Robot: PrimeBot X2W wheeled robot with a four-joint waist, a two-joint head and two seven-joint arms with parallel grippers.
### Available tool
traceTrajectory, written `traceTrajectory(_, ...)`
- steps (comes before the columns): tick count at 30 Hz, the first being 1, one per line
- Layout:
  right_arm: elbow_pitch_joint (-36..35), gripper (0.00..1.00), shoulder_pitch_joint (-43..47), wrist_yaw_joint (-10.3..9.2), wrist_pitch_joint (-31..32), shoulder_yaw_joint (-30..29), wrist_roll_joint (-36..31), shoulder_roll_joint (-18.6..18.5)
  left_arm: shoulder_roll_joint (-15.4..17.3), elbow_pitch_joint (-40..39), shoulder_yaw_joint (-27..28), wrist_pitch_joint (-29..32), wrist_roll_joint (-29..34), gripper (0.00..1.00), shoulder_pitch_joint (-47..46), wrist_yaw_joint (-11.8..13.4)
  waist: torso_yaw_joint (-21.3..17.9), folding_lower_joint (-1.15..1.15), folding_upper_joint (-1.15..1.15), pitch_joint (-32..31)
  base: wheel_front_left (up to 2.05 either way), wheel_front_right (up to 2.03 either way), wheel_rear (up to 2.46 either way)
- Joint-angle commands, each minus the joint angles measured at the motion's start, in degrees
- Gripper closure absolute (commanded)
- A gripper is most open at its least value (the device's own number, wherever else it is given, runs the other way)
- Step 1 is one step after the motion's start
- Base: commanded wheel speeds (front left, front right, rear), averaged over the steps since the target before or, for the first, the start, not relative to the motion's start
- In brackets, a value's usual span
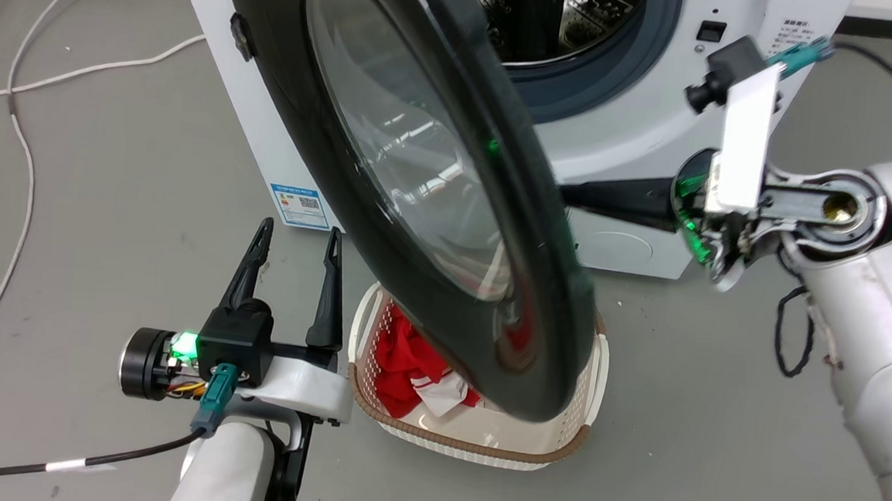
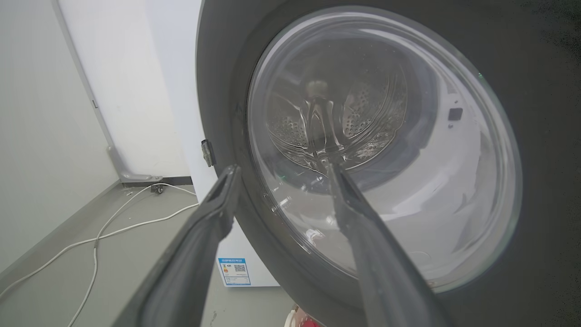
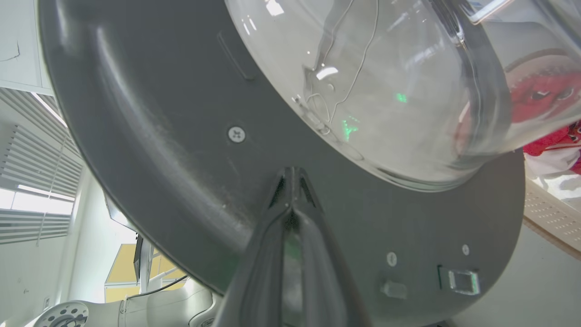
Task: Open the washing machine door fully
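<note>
The washing machine door (image 1: pixel 546 257), a big black disc with a clear domed glass centre, stands partly swung out from the white machine (image 1: pixel 623 137) and leans over the basket. My right gripper (image 1: pixel 573 195) reaches in from the right behind the door. In the right wrist view it (image 3: pixel 290 175) is shut with nothing between the fingers, its tips against the grey inner face of the door (image 3: pixel 159 136) just below the glass bowl. My left gripper (image 1: pixel 294 260) is open at the lower left, beside the door's outer face. The left wrist view shows its open fingers (image 2: pixel 282 169) in front of the door (image 2: pixel 535 68).
A white laundry basket (image 1: pixel 481 442) with red and white clothes (image 1: pixel 408 364) sits on the floor under the door's lower edge. The steel drum mouth (image 1: pixel 568 26) is uncovered. White cables (image 1: pixel 30 78) trail over the grey floor on the left. A wall runs at the far left (image 2: pixel 45 136).
</note>
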Motion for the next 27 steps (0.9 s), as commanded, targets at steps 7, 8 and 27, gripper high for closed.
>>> traceTrajectory(7, -2.34, 1.0, 3.47, 0.0, -0.62, 1.8, 1.33, 2.34, -0.16, 0.08, 0.41, -0.15, 0.54, 0.0, 1.01, -0.69, 0.78, 0.01, 0.0, -1.38, 0.0, 0.0, 0.0)
traceTrajectory(8, -2.47, 1.0, 3.59, 0.0, -0.71, 1.95, 1.4, 2.44, -0.19, 0.02, 0.48, -0.15, 0.55, 0.0, 1.07, -0.69, 0.75, 0.01, 0.0, -1.41, 0.0, 0.0, 0.0)
traceTrajectory(27, -6.61, 1.0, 9.71, 0.0, -22.7, -2.14, -2.33, 2.99, -0.62, 0.23, 1.58, -0.15, 0.3, 0.0, 1.99, -0.76, -1.64, 0.01, 0.0, -2.55, 0.0, 0.0, 0.0)
